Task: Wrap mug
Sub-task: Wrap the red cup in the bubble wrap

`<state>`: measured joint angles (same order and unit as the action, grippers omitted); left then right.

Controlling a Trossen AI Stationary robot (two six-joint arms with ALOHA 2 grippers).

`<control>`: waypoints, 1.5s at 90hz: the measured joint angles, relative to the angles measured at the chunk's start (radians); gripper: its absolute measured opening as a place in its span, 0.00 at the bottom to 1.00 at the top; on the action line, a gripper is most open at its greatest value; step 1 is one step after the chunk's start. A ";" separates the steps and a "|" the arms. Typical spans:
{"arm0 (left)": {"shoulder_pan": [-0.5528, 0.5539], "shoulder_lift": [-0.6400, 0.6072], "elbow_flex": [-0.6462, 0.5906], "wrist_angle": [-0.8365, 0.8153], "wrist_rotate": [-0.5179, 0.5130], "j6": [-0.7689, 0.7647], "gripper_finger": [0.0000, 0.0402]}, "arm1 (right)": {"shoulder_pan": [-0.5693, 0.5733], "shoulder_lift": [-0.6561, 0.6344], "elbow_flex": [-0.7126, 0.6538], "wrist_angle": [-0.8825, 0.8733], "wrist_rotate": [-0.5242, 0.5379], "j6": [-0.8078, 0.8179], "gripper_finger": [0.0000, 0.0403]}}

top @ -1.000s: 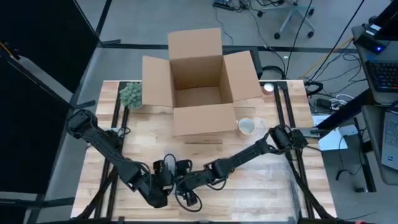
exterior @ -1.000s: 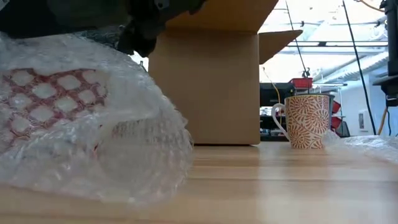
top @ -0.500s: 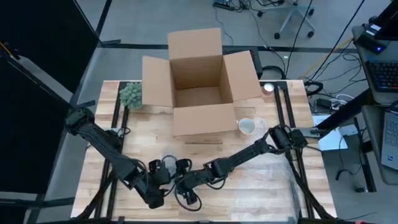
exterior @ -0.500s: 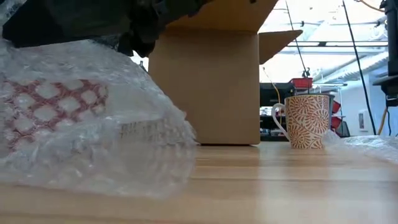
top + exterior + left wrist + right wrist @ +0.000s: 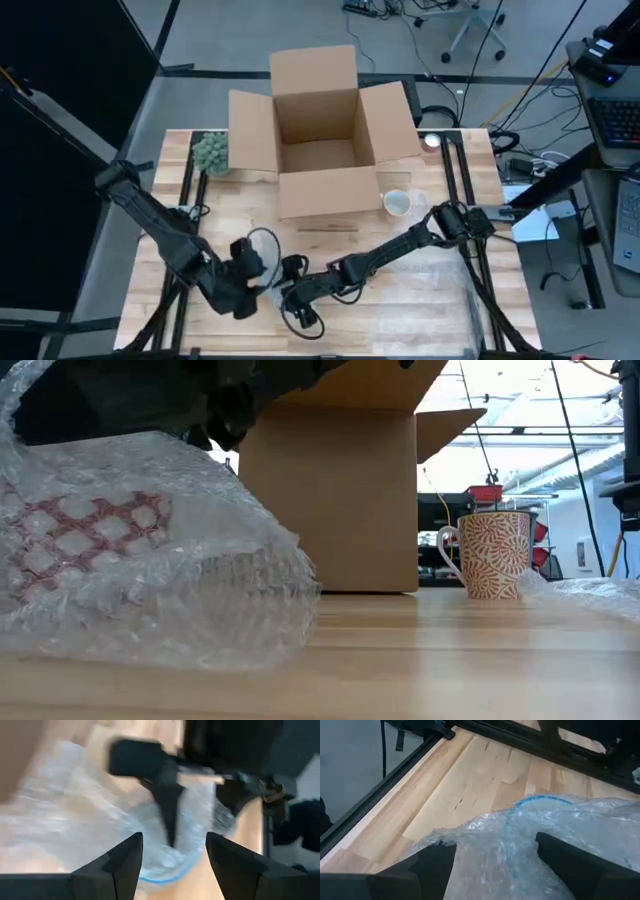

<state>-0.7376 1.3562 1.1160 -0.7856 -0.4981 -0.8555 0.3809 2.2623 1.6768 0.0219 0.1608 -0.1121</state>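
Observation:
A mug with a red lattice pattern (image 5: 90, 535) lies bundled in clear bubble wrap (image 5: 264, 248) on the table's near middle. Its blue rim (image 5: 165, 879) shows through the wrap. My left gripper (image 5: 252, 268) stands open at the bundle's left side, fingers on either side of the wrap (image 5: 172, 870). My right gripper (image 5: 290, 290) is open at the bundle's near right side, with wrap between its fingers (image 5: 505, 865). A second mug (image 5: 495, 555), with a leaf pattern, stands upright in front of the box. My left gripper has its open fingers on either side of the wrapped bundle; whether they touch it I cannot tell. My right gripper has loose bubble wrap (image 5: 520, 845) lying between its open fingers, up to their inner sides. One finger (image 5: 167, 805) points down into the wrap. The bundle rests on the table.
An open cardboard box (image 5: 320, 150) stands at the far middle, a small green plant (image 5: 210, 152) to its left. More bubble wrap (image 5: 590, 588) lies at the right near the second mug (image 5: 397, 203). Bare wood lies along the near edge.
My left gripper has drawn back toward the table's left edge and a little toward the far edge, away from my right gripper. The wrapped bundle has shifted a little: its loose wrap has spread out toward the right.

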 joint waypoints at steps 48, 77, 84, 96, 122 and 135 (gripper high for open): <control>0.098 -0.001 -0.107 -0.016 -0.062 -0.004 0.51 | 0.002 0.000 0.000 0.009 -0.003 -0.004 0.65; 0.074 0.045 -0.109 0.096 0.001 -0.065 0.51 | 0.000 0.000 0.000 0.007 -0.006 -0.005 0.65; 0.074 0.093 -0.109 0.099 0.024 -0.082 0.51 | 0.000 0.000 0.000 0.006 -0.007 -0.005 0.65; 0.078 0.180 -0.109 0.103 0.051 -0.082 0.51 | 0.000 0.000 0.000 0.006 -0.006 -0.005 0.65; 0.110 0.258 -0.100 0.120 0.105 -0.083 0.51 | 0.001 0.000 0.000 0.003 -0.006 -0.005 0.65; 0.106 0.233 -0.039 0.033 0.145 -0.078 0.51 | 0.001 -0.001 0.000 0.005 -0.006 -0.005 0.65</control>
<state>-0.6312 1.5892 1.0772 -0.7523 -0.3535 -0.9333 0.3820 2.2616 1.6764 0.0264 0.1543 -0.1173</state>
